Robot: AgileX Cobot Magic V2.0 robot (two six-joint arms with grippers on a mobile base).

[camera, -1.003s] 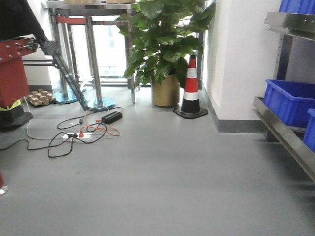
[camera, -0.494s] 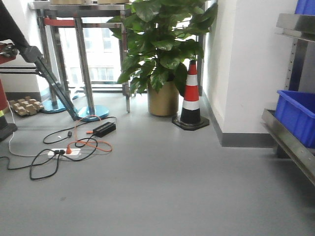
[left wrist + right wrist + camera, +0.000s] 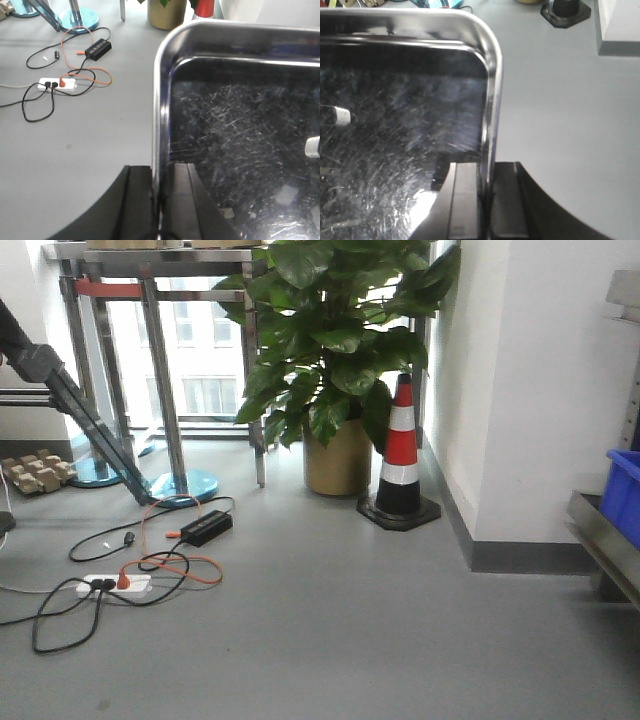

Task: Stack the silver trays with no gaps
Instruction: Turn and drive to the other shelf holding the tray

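**A:** Item one, and who holds it?

**B:** One silver tray (image 3: 240,150), shallow, with a scratched floor, rounded corners and an out-turned rim. The left gripper (image 3: 159,210) is clenched on its left rim, one finger inside the wall and one outside. The right gripper (image 3: 487,200) is clamped the same way on the opposite rim. The tray hangs between the two arms, above the grey floor (image 3: 330,640).

**A:** Other trays?

**B:** None in view. At the right edge of the front view are a blue bin (image 3: 625,495) and a steel shelf rail (image 3: 605,545). Ahead are a potted plant (image 3: 335,350), a traffic cone (image 3: 401,455) and a power strip (image 3: 112,585) with loose cables.

**A:** Step in hand?

**B:** By my reading, carrying it to the stack.

**A:** Handling notes?

**B:**
- Keep both wrists level and the gap between the arms constant, so that neither rim twists out of its grip.
- At the stack, line the corners up with the tray below.
- Lower it flat rather than one edge first. A tilted tray will likely wedge and leave a gap.
- Let go only once the rims meet all round.
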